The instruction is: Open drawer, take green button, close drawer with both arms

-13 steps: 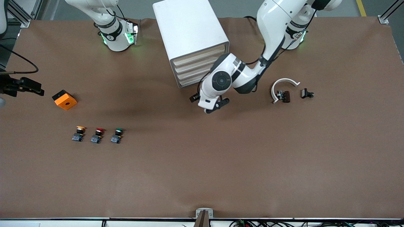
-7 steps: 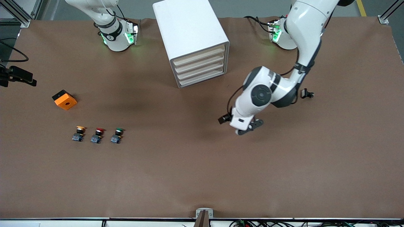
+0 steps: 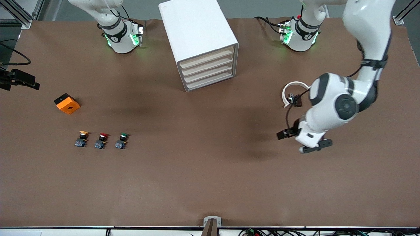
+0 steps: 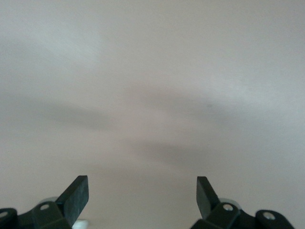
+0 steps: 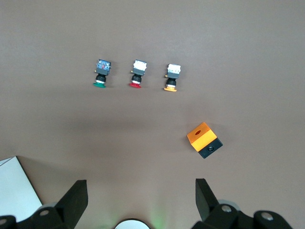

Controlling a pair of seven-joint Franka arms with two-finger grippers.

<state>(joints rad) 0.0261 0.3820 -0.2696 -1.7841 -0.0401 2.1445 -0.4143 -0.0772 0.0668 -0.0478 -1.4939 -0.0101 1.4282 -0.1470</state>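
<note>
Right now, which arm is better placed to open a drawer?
Left, probably. Both open and empty, but the left gripper hangs over bare table toward its own end, nearer the cabinet drawer fronts. The right gripper is off at the table's edge.

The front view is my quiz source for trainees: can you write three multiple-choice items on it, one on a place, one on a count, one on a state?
1. Where is the green-capped button?
A. on the table
B. in a drawer
C. on the cabinet

2. How many drawers does the cabinet hold?
A. two
B. four
C. six

3. How is the left tool?
A. shut on a button
B. open, empty
C. shut on the white ring

Key:
1 A, it stands at the end of the button row nearest the table's middle, beside the red-capped button.
2 B, four beige fronts are stacked, all closed.
3 B, the left wrist view shows its fingers spread with nothing between.
</note>
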